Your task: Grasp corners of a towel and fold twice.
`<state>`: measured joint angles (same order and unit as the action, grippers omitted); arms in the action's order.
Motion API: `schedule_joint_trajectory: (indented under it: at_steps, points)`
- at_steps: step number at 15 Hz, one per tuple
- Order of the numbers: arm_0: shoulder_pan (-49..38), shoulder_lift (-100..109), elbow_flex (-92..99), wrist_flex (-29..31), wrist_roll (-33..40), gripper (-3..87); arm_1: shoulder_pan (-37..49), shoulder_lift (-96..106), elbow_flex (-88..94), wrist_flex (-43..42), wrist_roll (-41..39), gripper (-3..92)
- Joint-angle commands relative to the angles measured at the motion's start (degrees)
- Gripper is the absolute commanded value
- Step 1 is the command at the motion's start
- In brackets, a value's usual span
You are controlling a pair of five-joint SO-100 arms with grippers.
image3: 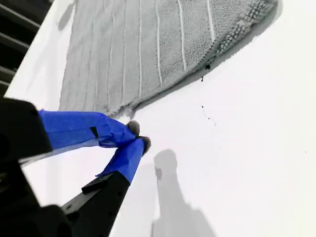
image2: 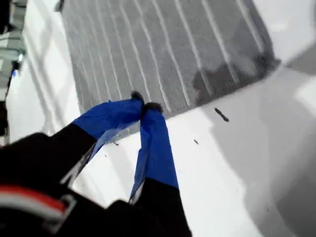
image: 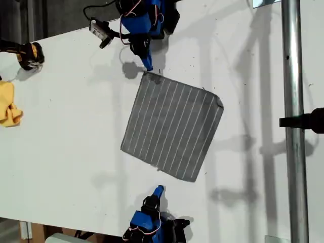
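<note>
One grey striped towel (image: 171, 126); one yellow cloth (image: 8, 105); two blue end effectors: my first gripper (image: 159, 190), my second gripper (image: 148, 65); one desk (image: 61, 142).

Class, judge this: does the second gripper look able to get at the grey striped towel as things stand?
Probably yes. My second gripper, jaws shut, sits just beside the towel, only bare table between. It would likely need to open first.

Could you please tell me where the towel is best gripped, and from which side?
I would take the towel by the corner beside my second pincer. It lies flat and juts onto bare table, so a finger can probably slide under it from outside, low along the table. The pincer looks shut, so it must open first.
</note>
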<state>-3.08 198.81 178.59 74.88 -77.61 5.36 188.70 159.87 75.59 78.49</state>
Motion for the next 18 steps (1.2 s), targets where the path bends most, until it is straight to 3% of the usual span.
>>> schedule_joint_trajectory:
  at_steps: [1, 2, 4, 6, 9, 11, 12, 15, 18]
  points:
    - [0.09, 0.35, 0.09, -0.97, 0.62, -1.0, -6.33, -4.04, -9.93, -2.20, -4.83, -0.2]
    - [0.09, 0.35, 0.09, -0.97, 1.23, -1.0, -10.81, -13.89, -14.59, -3.34, -3.69, -0.2]
    - [0.09, 0.35, 0.09, -0.62, 0.26, -1.0, -18.28, -40.52, -24.87, -13.89, -1.93, -0.2]
    - [1.14, 0.35, 0.09, -0.62, 0.00, -1.0, -24.43, -65.92, -42.01, -14.68, -1.93, -0.2]
    - [1.49, 0.35, 0.09, -0.70, 0.97, -1.0, -31.73, -83.85, -59.06, -19.60, -5.71, -0.2]
    - [1.05, 0.35, 0.09, -0.70, 1.05, -1.0, -35.07, -92.64, -68.82, -15.12, -6.94, -0.2]
    - [0.79, 0.35, 0.09, -0.70, 1.14, -1.0, -36.21, -96.15, -70.22, -16.88, -5.54, -0.2]
    - [-0.35, 0.35, 0.09, -0.70, 1.05, -1.0, -37.09, -106.96, -80.24, -12.04, -0.62, 22.4]
    - [-0.35, 0.35, 0.18, -0.70, 0.35, -1.0, -35.07, -108.90, -80.77, -7.56, 1.41, 36.3]
